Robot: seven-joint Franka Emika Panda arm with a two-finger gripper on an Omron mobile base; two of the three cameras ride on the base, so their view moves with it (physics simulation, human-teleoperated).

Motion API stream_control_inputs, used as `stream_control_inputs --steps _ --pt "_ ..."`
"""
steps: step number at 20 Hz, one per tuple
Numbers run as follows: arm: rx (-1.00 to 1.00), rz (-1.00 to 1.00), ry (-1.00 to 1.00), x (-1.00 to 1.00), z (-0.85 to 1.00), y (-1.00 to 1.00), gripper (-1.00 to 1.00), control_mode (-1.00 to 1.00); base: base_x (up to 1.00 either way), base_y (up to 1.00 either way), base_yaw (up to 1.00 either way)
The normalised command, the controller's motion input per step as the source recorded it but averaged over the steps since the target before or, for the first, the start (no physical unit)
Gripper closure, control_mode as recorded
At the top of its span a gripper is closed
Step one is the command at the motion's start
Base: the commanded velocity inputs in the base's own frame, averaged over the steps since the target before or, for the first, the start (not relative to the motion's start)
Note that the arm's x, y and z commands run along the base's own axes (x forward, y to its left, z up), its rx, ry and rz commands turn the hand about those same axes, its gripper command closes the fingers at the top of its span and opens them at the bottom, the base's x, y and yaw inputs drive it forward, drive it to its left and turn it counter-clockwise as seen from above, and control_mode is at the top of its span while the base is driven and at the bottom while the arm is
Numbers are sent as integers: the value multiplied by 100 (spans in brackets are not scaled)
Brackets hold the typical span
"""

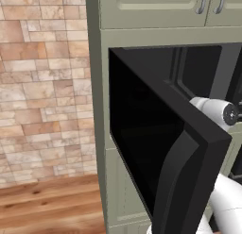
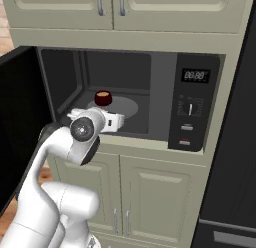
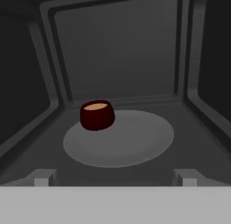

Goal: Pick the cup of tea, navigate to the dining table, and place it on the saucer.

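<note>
The cup of tea (image 3: 97,114) sits on the far-left part of the round turntable plate (image 3: 135,142) inside the open microwave (image 2: 195,102) — door (image 1: 156,148) swung wide to the left. The gripper (image 3: 115,182) hovers at the microwave's mouth, jaws spread wide and apparently empty — well apart from the cup.

On the microwave's control panel (image 2: 193,103) you see a small dark display (image 2: 195,75) with pale digits that look like 88:88, though they are too blurred to be sure. You find no other readable text, label or brand.
</note>
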Motion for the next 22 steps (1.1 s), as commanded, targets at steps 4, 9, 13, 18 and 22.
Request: stream_control_inputs --steps 4,9,13,18,22 --pt "0 2 -3 13 0 -1 -100 -100 0 0 0" --pt "0 4 -1 12 0 -2 -100 -100 0 0 0" --pt "0 5 0 22 0 0 -100 -100 0 0 0" --pt "0 2 0 29 0 0 -100 -100 0 0 0" --pt "0 0 2 35 -1 0 -100 -100 0 0 0"
